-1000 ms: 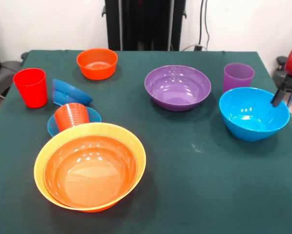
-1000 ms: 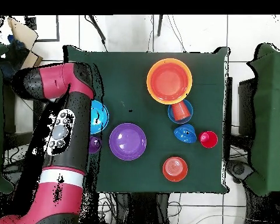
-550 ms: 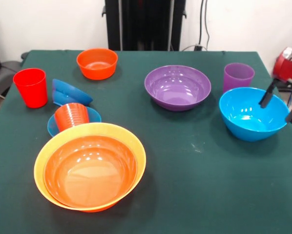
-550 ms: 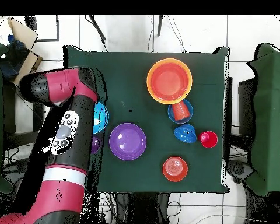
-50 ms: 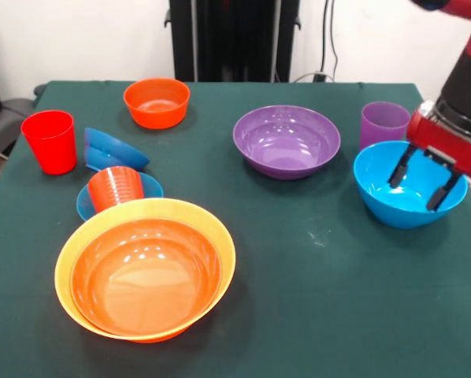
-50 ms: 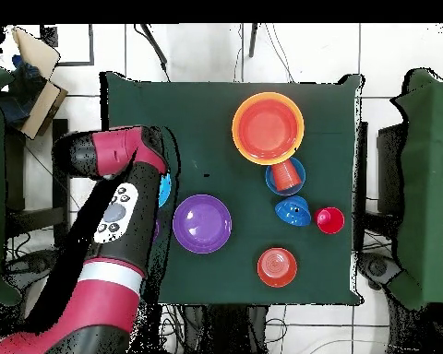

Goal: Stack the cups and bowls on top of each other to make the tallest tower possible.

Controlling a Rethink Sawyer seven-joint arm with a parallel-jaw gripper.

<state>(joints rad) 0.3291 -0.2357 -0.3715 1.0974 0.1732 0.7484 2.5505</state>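
Gripper (image 5: 421,178) has swung in from desk edge, now over large light blue bowl (image 5: 393,197), beside purple cup (image 5: 384,122). Bowl glossy, thin plastic: likely light, stiff, slippery; rim looks best hold. Jaws wide apart, empty, both over bowl's opening, contact unclear. Tower (image 5: 145,268), yellow-orange bowl nesting red-orange one, well apart from light blue bowl across green desk (image 5: 314,299); purple bowl (image 5: 287,142) between.

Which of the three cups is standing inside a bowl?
The orange-red cup: it sits in a small blue bowl. The red cup and purple cup stand on the table.
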